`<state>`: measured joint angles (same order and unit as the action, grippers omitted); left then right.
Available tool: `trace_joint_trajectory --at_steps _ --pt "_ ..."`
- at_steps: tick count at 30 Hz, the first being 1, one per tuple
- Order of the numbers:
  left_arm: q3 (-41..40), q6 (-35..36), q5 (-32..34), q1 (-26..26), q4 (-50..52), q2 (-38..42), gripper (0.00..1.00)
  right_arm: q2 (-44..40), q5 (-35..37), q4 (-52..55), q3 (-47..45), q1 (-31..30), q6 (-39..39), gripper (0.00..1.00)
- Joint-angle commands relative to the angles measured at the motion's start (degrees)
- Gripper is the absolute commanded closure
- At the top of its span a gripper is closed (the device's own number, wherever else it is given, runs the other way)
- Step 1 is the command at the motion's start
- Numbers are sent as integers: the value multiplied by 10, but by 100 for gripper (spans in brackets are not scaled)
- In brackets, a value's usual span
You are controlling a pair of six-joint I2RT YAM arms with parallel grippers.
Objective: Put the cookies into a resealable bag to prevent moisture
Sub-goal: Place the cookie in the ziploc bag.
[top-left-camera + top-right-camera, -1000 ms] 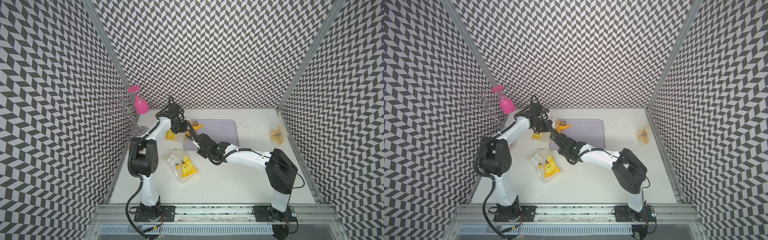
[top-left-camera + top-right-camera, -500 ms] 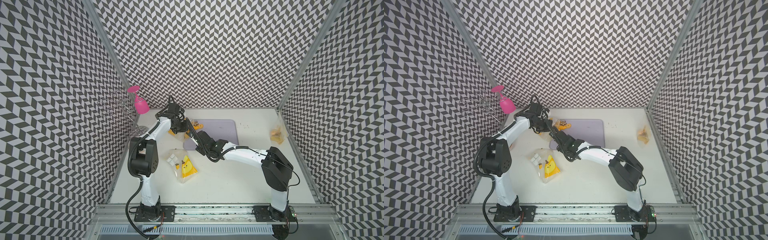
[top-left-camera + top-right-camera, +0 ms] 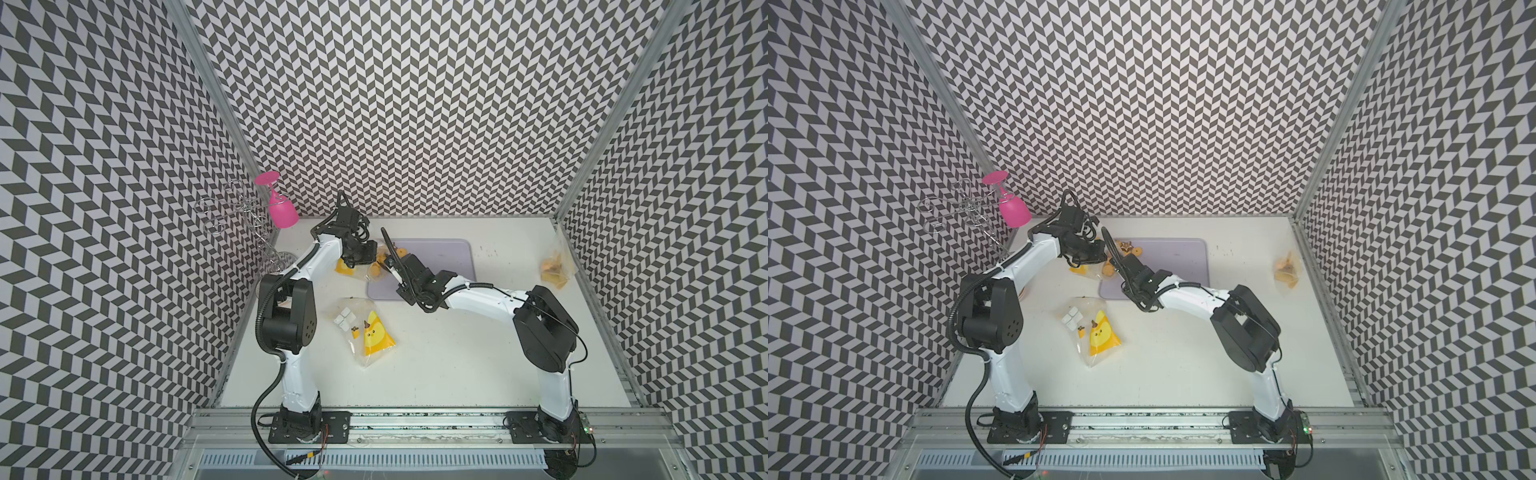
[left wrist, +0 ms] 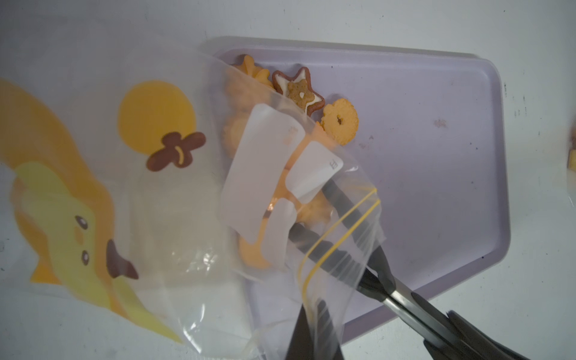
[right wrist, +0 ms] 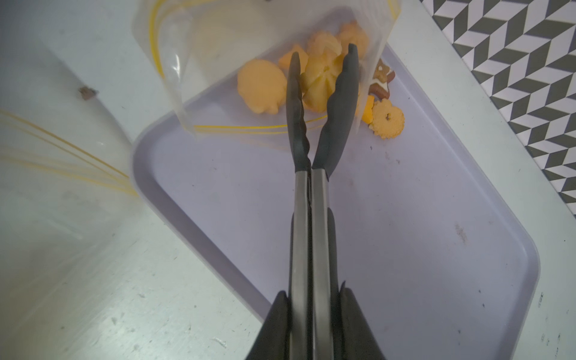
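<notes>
Orange cookies (image 5: pixel 321 78) on a lilac tray (image 5: pixel 405 249)
Clear bag (image 4: pixel 156 202) with yellow zip lines and yellow chick print; black-tipped tongs (image 5: pixel 339 93); black-and-white chevron walls (image 3: pixel 415 104).

Tongs (image 5: pixel 319 202) seemingly deeper into bag (image 5: pixel 218 37)

The resealable bag (image 4: pixel 199 218), clear with a yellow chick print and a double yellow zip line, hung from the closed jaws of the left gripper (image 3: pixel 362 258). Its open mouth drooped toward the right gripper (image 5: pixel 311 327). Orange-yellow cookies (image 5: pixel 352 34) sat heaped inside, well ahead of the right jaws. One pale swirl cookie (image 5: pixel 321 78) was pinched between the tips of the tongs (image 5: pixel 307 202) that those jaws clamped, and a round cookie (image 5: pixel 261 85) lay just beside it. Outside the mouth, a brown star cookie (image 4: pixel 297 90) with white icing and a scalloped ring cookie (image 4: pixel 339 121) lay just beside the bag's edge, near the tong tips.
</notes>
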<state>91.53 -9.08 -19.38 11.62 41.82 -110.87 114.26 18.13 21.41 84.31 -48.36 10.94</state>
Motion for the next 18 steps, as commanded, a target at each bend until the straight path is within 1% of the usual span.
trace_joint_trajectory --at_steps 1,4,11,18 --pt "-8 -5 -2 -9 -19 34 100 4 7 -5 25 3 -11 86" --pt "-13 -5 -16 -12 -28 40 100 -7 -5 -10 25 3 -14 86" --pt "-12 -3 -29 -11 -24 35 100 -39 -90 -49 32 1 -17 84" --pt "-12 -3 -32 -11 -25 33 100 -6 -96 -34 74 0 -17 84"
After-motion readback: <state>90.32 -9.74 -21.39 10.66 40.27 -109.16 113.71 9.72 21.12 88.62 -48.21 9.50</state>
